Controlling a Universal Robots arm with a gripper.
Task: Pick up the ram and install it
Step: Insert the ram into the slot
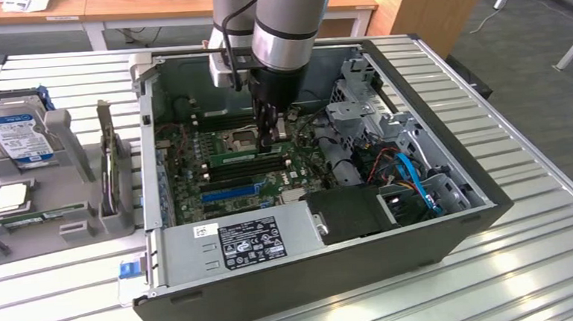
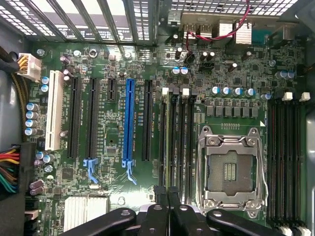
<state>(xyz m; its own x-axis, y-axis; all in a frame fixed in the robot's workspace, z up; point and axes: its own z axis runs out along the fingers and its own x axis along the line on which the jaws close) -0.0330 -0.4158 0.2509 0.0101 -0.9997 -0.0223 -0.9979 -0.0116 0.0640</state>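
Note:
The ram (image 1: 250,157) is a thin green stick lying along one of the black memory slots (image 2: 183,142) beside the empty processor socket (image 2: 229,169), inside the open computer case (image 1: 323,277). The wrist view shows the ram (image 2: 171,147) edge-on, running away from my fingertips. My gripper (image 2: 167,195) reaches straight down into the case. Its black fingers (image 2: 160,196) are pressed together on the ram's near end. In the exterior view the gripper (image 1: 269,138) hangs under the grey arm, right above the ram.
A blue expansion slot (image 2: 129,123) and black slots lie beside the memory slots. The power supply (image 1: 237,242), drive cage (image 1: 364,118) and cables (image 1: 412,175) crowd the case. On the exterior view's left, a grey holder (image 1: 81,225) carries a hard drive (image 1: 16,136), a processor chip (image 1: 8,197) and another green stick (image 1: 46,217).

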